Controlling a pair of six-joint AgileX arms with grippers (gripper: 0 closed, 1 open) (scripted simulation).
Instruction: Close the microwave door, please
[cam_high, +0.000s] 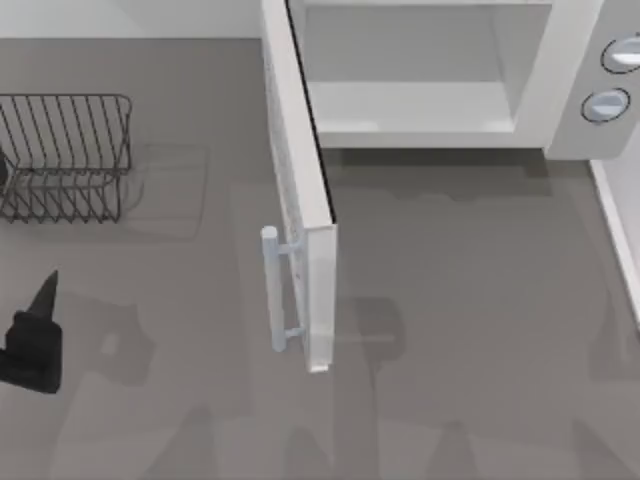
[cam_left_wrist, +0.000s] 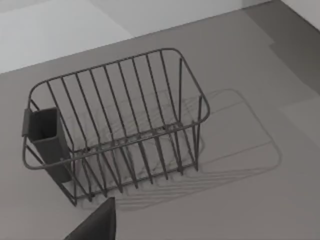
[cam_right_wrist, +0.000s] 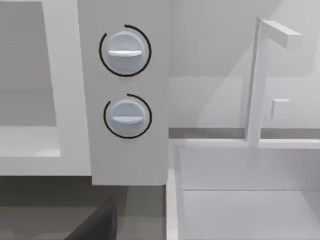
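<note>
The microwave stands at the back of the table, right of centre, with its pale cavity showing. The microwave door is swung out toward the table's front, roughly square to the appliance's face and hinged at the cavity's left side. Its pale bar handle sits on the door's left face near the free end. My left gripper is a dark shape at the front left, far from the handle. In the right wrist view, the two round knobs are close ahead, and a dark part of my right gripper pokes in at the edge.
A dark wire rack stands at the back left; the left wrist view looks down on the rack, which has a small dark box clipped to one end. A white raised unit lines the table's right side, beside the microwave.
</note>
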